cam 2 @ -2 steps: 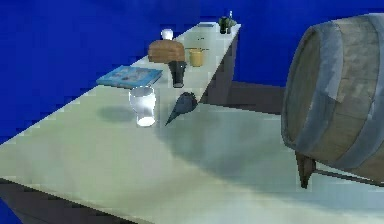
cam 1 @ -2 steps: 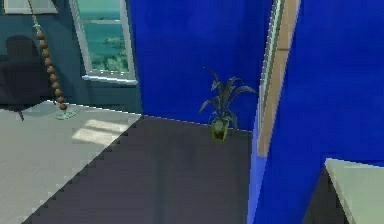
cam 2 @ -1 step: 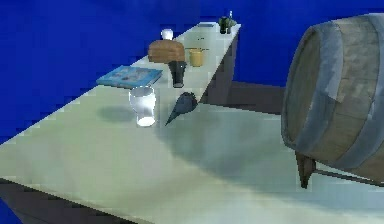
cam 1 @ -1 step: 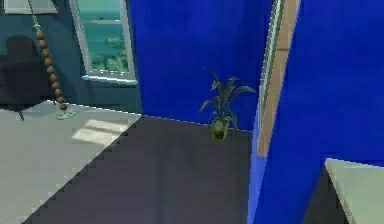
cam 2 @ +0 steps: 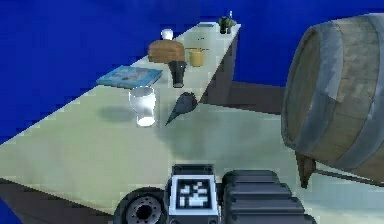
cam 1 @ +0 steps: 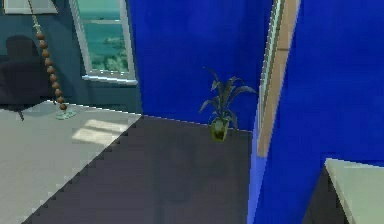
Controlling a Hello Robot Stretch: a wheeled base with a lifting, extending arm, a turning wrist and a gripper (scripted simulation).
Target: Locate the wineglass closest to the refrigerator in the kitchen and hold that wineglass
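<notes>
Pale and long, the bench [cam 2: 80, 150] runs away up the arm side view against deep blue walls. Near the bench's middle stands a clear glass [cam 2: 143, 105], upright on the bare top; its shape is squat and I cannot make out a stem. Just beside it on the bench lies a dark tapered shape [cam 2: 180, 103]. Farther along the bench are a flat blue thing [cam 2: 130, 74], a dark cup [cam 2: 177, 72], a brown loaf [cam 2: 166, 47] and a tan cup [cam 2: 196, 57]. A small pale round thing [cam 2: 167, 34] sits beyond the loaf, too small to tell. At the bench's far end stands a small dark plant [cam 2: 227, 22]. A wooden barrel [cam 2: 335, 95] with dark hoops stands off the bench's right side.

At the bench's near edge shows a white marker square [cam 2: 195, 193], and left of it the hand [cam 2: 140, 208] as a dark round body. Its fingers cannot be made out, so I cannot tell whether it holds anything.

In the forward view a pale bench corner [cam 1: 360, 180] sits low at the right. Beyond it a potted plant [cam 1: 222, 105] stands where blue walls meet, and farther off a beaded floor lamp [cam 1: 48, 60] stands by a window [cam 1: 105, 40].
</notes>
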